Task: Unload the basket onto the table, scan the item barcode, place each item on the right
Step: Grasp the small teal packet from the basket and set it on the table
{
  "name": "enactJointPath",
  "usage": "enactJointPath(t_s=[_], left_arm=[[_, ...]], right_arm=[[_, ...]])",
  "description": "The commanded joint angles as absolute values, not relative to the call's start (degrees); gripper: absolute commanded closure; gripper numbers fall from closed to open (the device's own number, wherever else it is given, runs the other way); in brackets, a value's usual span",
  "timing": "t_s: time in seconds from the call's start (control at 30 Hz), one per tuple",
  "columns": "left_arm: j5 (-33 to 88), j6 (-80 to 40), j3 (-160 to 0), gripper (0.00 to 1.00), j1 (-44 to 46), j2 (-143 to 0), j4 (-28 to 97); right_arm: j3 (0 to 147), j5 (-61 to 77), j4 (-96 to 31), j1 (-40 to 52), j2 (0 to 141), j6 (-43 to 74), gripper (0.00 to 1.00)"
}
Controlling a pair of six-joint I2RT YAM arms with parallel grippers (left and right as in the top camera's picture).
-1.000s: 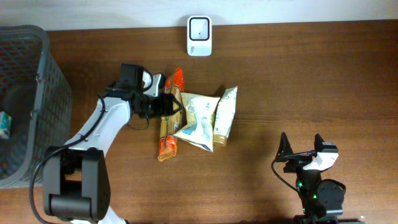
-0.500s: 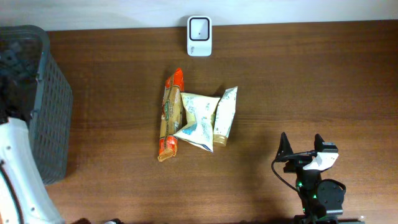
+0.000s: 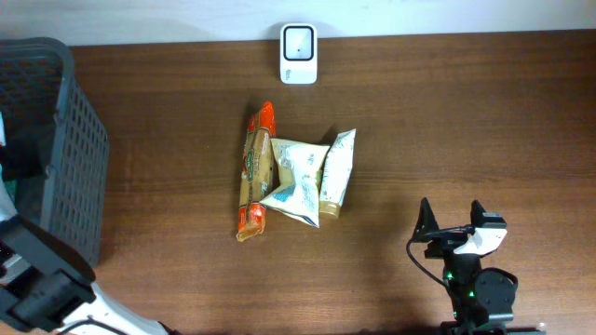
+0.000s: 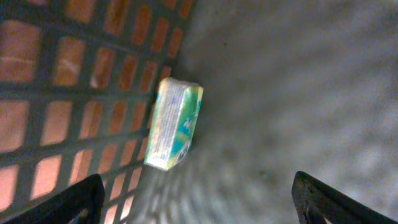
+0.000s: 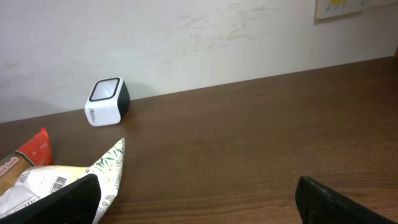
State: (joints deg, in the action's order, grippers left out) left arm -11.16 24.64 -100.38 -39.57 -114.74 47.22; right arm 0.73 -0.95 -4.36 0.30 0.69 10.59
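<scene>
Now over the basket (image 3: 82,140), our left gripper (image 4: 196,190) hangs with its fingers spread wide, a second after we saw it at the snack pile (image 3: 293,181); a small green packet (image 4: 175,123) lies inside against the mesh wall. Our right gripper (image 3: 453,223), also spread, has not moved, nor has the scanner (image 3: 298,42).

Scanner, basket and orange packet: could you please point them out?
scanner (image 3: 299,42), overhead view, centre of its top face.
basket (image 3: 84,149), overhead view, on its right mesh wall.
orange packet (image 3: 251,177), overhead view, middle of wrapper.
</scene>
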Motion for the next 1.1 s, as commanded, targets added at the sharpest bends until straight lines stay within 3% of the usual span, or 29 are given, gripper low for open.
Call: enactJointPath(t_s=[0.0,0.37,0.5,0.57,0.67,0.8,0.93,1.03,1.07], left_arm=[[-10.72,27.35,-100.27,0.07,-40.32,-118.08,45.41],[-10.68,31.77,-100.27,0.11,-43.75,-126.02,42.68],[-7.18,31.75,-100.27,0.56,-43.72,-126.02,42.68],[-5.48,31.73,-100.27,0.66,-43.68,-126.02,42.76],[-5.32,31.44,-100.27,1.0,-43.68,-126.02,43.35],[-5.32,26.72,-101.38,1.0,-43.68,-125.29,44.45],[1.41,10.55,-109.4,1.0,-43.62,-113.06,44.8],[20.71,2.66,-110.87,1.0,-43.27,-101.91,42.7],[33.8,0.12,-110.85,1.0,-41.74,-97.82,43.07]], right_arm=[[0.32,-1.04,-4.67,-0.03,0.36,10.96,0.01],[0.32,-1.04,-4.67,-0.03,0.36,10.96,0.01],[0.32,-1.04,-4.67,-0.03,0.36,10.96,0.01],[0.32,-1.04,-4.67,-0.03,0.36,10.96,0.01],[0.32,-1.04,-4.67,-0.03,0.36,10.96,0.01],[0.32,-1.04,-4.64,-0.03,0.36,10.96,0.01],[0.32,-1.04,-4.67,-0.03,0.36,10.96,0.01],[0.32,-1.06,-4.67,-0.03,0.36,10.96,0.01],[0.32,-1.04,-4.67,-0.03,0.36,10.96,0.01]])
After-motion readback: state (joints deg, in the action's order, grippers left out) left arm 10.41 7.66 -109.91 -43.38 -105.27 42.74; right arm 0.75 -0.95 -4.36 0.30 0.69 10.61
